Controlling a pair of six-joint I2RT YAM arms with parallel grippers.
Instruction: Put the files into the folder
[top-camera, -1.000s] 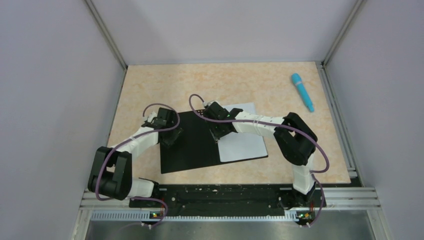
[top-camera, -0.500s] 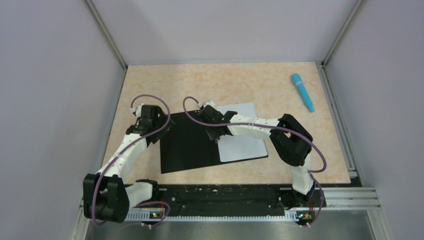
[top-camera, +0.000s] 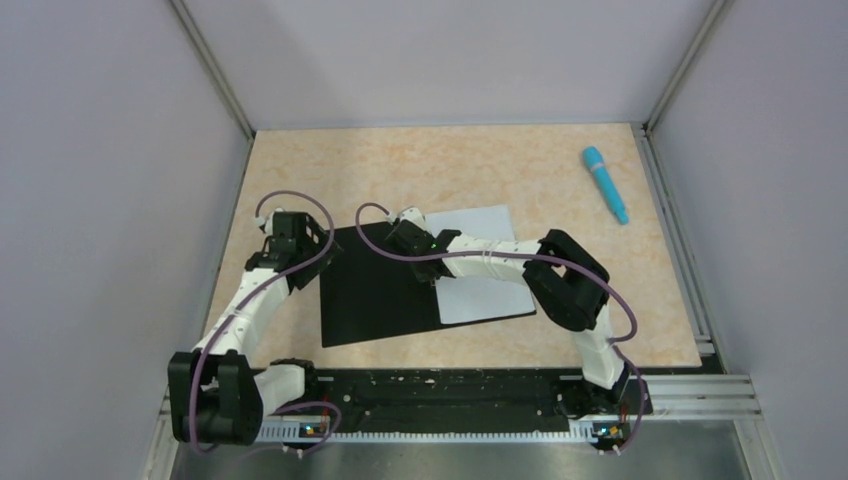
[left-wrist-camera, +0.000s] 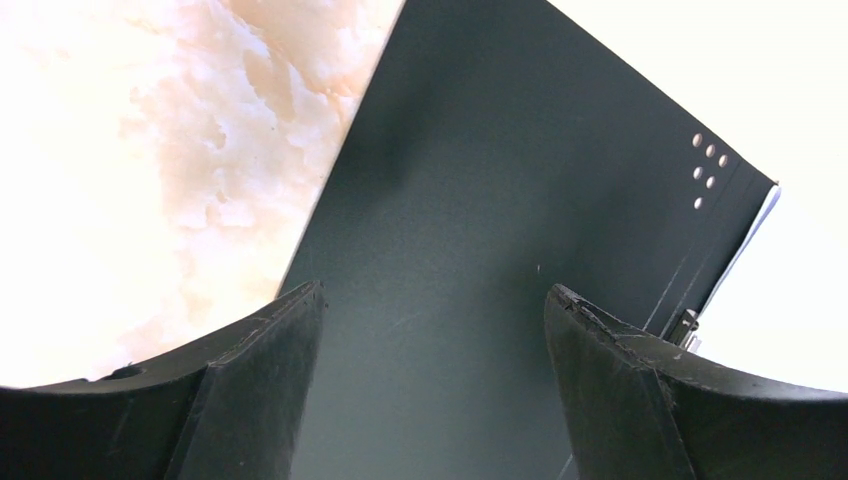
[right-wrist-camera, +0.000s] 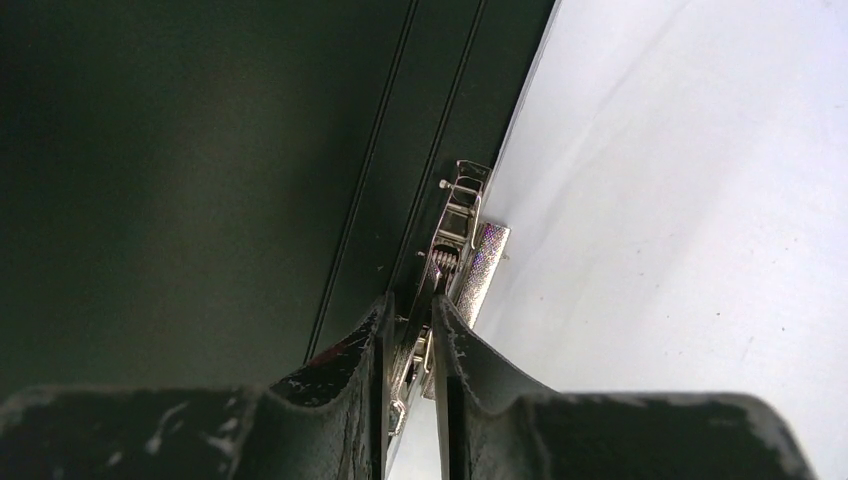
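The folder (top-camera: 380, 295) lies open on the table, black inside up, and the white files (top-camera: 488, 292) rest on its right half. My right gripper (top-camera: 432, 272) sits low over the spine. In the right wrist view its jaws (right-wrist-camera: 410, 310) are pinched narrow on the metal clip (right-wrist-camera: 460, 235), between the black folder (right-wrist-camera: 200, 150) and the files (right-wrist-camera: 680, 200). My left gripper (top-camera: 303, 250) hovers at the folder's far left edge. It stands open (left-wrist-camera: 430, 300) above the black cover (left-wrist-camera: 520, 200), with nothing between its fingers.
A light blue pen-like cylinder (top-camera: 606, 183) lies at the back right of the beige table (top-camera: 480, 160). Grey walls close in on three sides. A black rail (top-camera: 440, 390) with the arm bases runs along the near edge.
My left arm has drawn back to the left over the folder's cover. My right gripper has shifted slightly left along the spine and closed on the clip.
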